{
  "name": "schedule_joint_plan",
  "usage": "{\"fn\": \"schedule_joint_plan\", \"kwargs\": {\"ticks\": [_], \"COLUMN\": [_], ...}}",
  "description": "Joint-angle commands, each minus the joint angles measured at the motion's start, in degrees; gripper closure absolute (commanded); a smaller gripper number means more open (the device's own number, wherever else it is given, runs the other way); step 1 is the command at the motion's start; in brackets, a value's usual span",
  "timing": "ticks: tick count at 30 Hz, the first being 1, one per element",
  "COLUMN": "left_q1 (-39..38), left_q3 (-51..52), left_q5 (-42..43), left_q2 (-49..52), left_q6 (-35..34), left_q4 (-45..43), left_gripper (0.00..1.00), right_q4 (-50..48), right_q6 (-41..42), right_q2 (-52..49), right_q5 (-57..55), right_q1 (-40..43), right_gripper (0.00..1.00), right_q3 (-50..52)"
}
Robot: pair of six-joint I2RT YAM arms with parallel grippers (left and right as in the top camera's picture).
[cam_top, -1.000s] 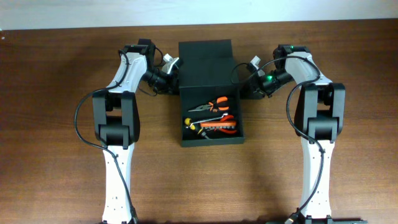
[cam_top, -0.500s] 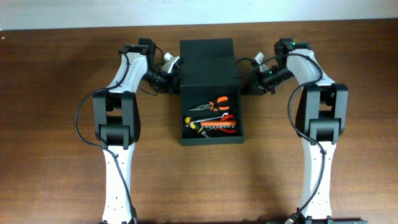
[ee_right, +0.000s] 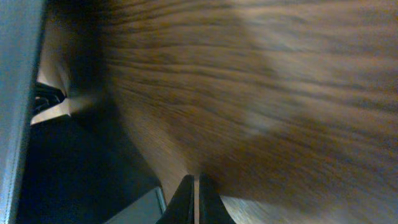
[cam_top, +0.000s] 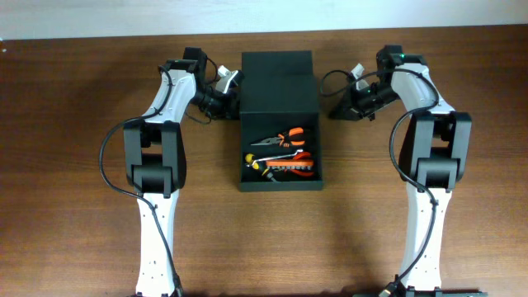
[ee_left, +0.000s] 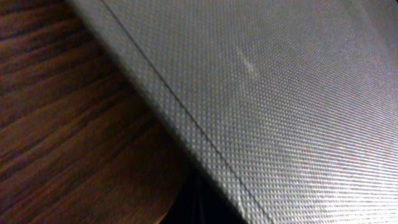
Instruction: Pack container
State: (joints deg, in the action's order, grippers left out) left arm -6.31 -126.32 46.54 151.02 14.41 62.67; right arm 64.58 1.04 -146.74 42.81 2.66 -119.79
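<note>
The dark green container (cam_top: 280, 186) sits at the table's middle, its flap lid (cam_top: 278, 82) lying over the back half. The open front half holds orange-handled pliers (cam_top: 285, 139) and other hand tools (cam_top: 289, 168). My left gripper (cam_top: 228, 87) is pressed against the lid's left edge; in the left wrist view the container's textured surface (ee_left: 280, 93) fills the upper right, with wood at the lower left, and the fingertips show at the bottom edge. My right gripper (cam_top: 338, 107) is a short way right of the container, apart from it. In the right wrist view its fingers (ee_right: 196, 196) are shut and empty above the wood.
The brown wooden table (cam_top: 74, 165) surrounds the container on all sides. The container's side shows at the left edge of the right wrist view (ee_right: 18, 93). Both arms' white links run down toward the front edge.
My right gripper has drawn away to the right from the container's side. The lid's back part has shifted slightly right. My left gripper stays against the left edge.
</note>
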Motion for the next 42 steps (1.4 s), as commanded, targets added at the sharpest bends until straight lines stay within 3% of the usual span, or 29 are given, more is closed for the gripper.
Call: {"fn": "schedule_joint_plan", "kwargs": {"ticks": [1, 9, 19, 32, 42], "left_q1": [0.2, 0.2, 1.0, 1.0, 0.9], "left_q3": [0.0, 0.0, 0.0, -3.2, -10.2], "left_q5": [-1.4, -3.8, -5.8, -0.3, 3.7], "left_q2": [0.5, 0.5, 0.5, 0.5, 0.5], "left_q6": [-0.7, -1.0, -6.3, -6.3, -7.7], "left_q4": [-0.6, -4.5, -11.3, -11.6, -9.6], "left_gripper": [0.98, 0.98, 0.98, 0.98, 0.98], "right_q4": [-1.0, -8.3, -14.7, -15.3, -8.5], "right_q6": [-4.9, -6.2, -2.1, -3.6, -4.2], "right_q2": [-3.4, -3.4, -3.4, -3.4, -3.4], "right_q5": [2.1, 4.2, 5.4, 21.2, 21.8], "right_q1": [-3.2, -6.0, -4.4, -3.8, -3.2], "right_gripper": [0.96, 0.96, 0.96, 0.96, 0.96], "right_q3": [1.4, 1.4, 1.4, -2.3, -11.3]}}
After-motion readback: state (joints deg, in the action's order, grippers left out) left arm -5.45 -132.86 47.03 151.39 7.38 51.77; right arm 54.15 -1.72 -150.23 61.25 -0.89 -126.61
